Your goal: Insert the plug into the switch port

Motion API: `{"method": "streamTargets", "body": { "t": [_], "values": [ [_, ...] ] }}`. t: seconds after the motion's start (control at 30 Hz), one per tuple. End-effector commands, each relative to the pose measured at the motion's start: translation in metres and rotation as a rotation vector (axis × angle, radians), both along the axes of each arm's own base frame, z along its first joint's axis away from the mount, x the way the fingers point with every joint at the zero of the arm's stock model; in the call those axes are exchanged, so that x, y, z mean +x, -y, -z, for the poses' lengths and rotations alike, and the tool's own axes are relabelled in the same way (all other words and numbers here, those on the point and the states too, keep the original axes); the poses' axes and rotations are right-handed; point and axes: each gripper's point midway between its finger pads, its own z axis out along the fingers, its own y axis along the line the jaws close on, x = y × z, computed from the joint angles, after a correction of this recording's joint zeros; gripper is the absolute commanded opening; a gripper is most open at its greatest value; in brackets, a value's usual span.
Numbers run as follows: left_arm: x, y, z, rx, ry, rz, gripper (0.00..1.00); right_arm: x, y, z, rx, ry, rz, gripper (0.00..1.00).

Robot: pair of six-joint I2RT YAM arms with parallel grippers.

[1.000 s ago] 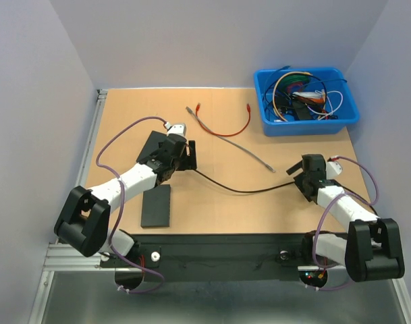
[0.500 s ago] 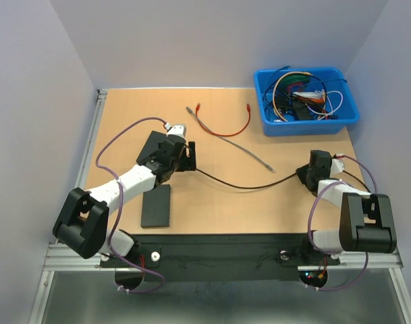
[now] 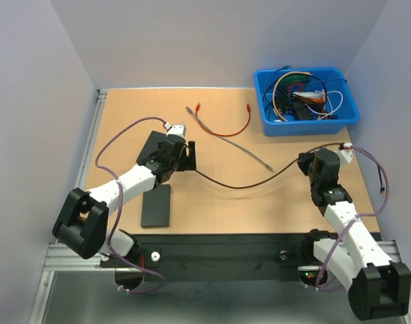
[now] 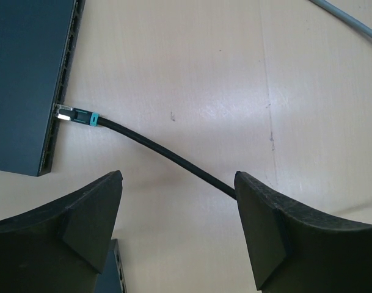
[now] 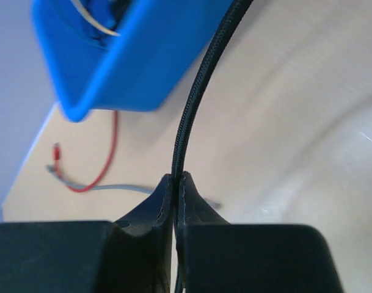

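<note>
The dark switch (image 4: 27, 79) lies at the upper left of the left wrist view. The plug (image 4: 72, 114), clear-tipped with a teal boot, has its tip against the switch's port face; how deep it sits I cannot tell. Its black cable (image 4: 167, 152) runs down to the right between the fingers of my open left gripper (image 4: 176, 183), which holds nothing. In the top view the switch (image 3: 153, 145) lies under my left gripper (image 3: 185, 154). The cable (image 3: 239, 185) sags across the table to my right gripper (image 3: 304, 162). That right gripper (image 5: 176, 178) is shut on the cable (image 5: 198, 91).
A blue bin (image 3: 306, 101) full of wires stands at the back right. A red cable (image 3: 225, 128) and a grey cable (image 3: 242, 148) lie mid-table behind the black cable. A second flat black box (image 3: 156, 206) lies near the front edge, left of centre.
My right gripper has gone from open to shut on the black cable, and the right arm has swung round. The cable's right end now rises toward the back right. The left arm has stayed still.
</note>
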Motion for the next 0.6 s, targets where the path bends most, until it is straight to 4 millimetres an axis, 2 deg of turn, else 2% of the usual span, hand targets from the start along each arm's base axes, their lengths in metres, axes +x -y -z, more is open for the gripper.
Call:
{"method": "streamTargets", "body": {
  "t": [0.0, 0.13, 0.2, 0.23, 0.27, 0.3, 0.33, 0.37, 0.4, 0.43, 0.47, 0.5, 0.53, 0.57],
  "values": [
    [0.004, -0.002, -0.016, -0.022, 0.056, -0.017, 0.85, 0.01, -0.015, -0.065, -0.11, 0.088, -0.021, 0.0],
    [0.006, -0.008, -0.019, -0.022, 0.064, -0.057, 0.85, 0.026, -0.049, -0.097, -0.125, 0.137, -0.088, 0.0],
    [0.008, -0.018, -0.019, -0.023, 0.065, -0.107, 0.86, 0.034, -0.082, -0.103, -0.131, 0.163, -0.201, 0.0],
    [0.009, -0.022, -0.019, -0.023, 0.065, -0.121, 0.86, 0.048, -0.101, -0.107, -0.124, 0.195, -0.25, 0.0],
    [0.008, -0.027, -0.02, -0.029, 0.069, -0.14, 0.86, 0.053, -0.135, -0.121, -0.105, 0.234, -0.365, 0.0],
    [0.008, -0.032, -0.02, -0.037, 0.067, -0.159, 0.86, 0.059, -0.156, -0.132, -0.104, 0.264, -0.435, 0.0],
    [0.009, -0.042, -0.023, -0.045, 0.076, -0.186, 0.86, 0.072, -0.2, -0.137, -0.115, 0.275, -0.567, 0.0],
    [0.008, -0.047, -0.024, -0.047, 0.077, -0.202, 0.86, 0.078, -0.222, -0.145, -0.128, 0.292, -0.629, 0.0],
    [0.008, -0.052, -0.027, -0.053, 0.087, -0.218, 0.86, 0.085, -0.243, -0.143, -0.144, 0.286, -0.688, 0.0],
    [0.007, -0.058, -0.032, -0.071, 0.102, -0.241, 0.86, 0.091, -0.276, -0.117, -0.173, 0.239, -0.797, 0.0],
    [0.007, -0.061, -0.034, -0.078, 0.108, -0.251, 0.86, 0.099, -0.295, -0.114, -0.181, 0.241, -0.849, 0.01],
    [0.006, -0.063, -0.037, -0.087, 0.114, -0.262, 0.86, 0.11, -0.315, -0.137, -0.171, 0.294, -0.89, 0.0],
    [0.005, -0.065, -0.042, -0.106, 0.127, -0.273, 0.86, 0.117, -0.329, -0.139, -0.172, 0.305, -0.93, 0.01],
    [0.004, -0.067, -0.042, -0.113, 0.128, -0.278, 0.86, 0.123, -0.347, -0.131, -0.165, 0.298, -0.98, 0.0]
  ]
}}
